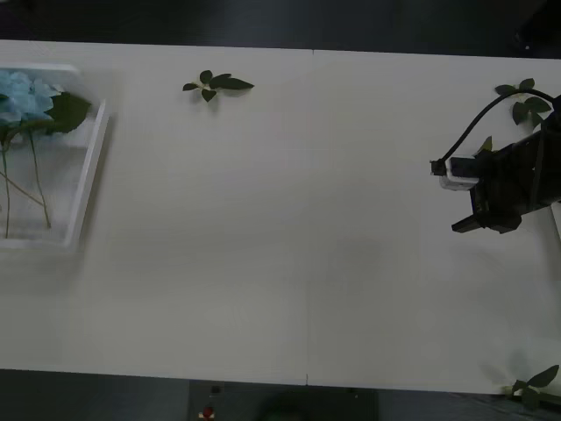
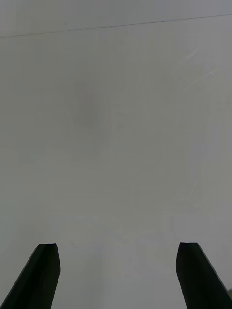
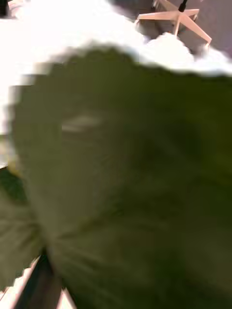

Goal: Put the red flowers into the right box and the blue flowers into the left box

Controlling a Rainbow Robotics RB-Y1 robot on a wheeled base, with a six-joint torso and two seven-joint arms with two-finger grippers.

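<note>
The right gripper (image 2: 116, 275) is hovering over bare white table (image 1: 307, 263) at the right side, jaws spread apart and gripping nothing. The blue flowers (image 1: 26, 98) are lying inside the left box (image 1: 88, 180) at the table's far left edge

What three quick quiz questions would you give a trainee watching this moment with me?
1. True or false: the blue flowers lie inside the left box.
2. The right gripper has its jaws: A) open and empty, B) shut on a red rose, C) shut on a blue flower.
3. Fill the gap: the loose leaf sprig lies on the ___.
Key: 1 true; 2 A; 3 table.
</note>
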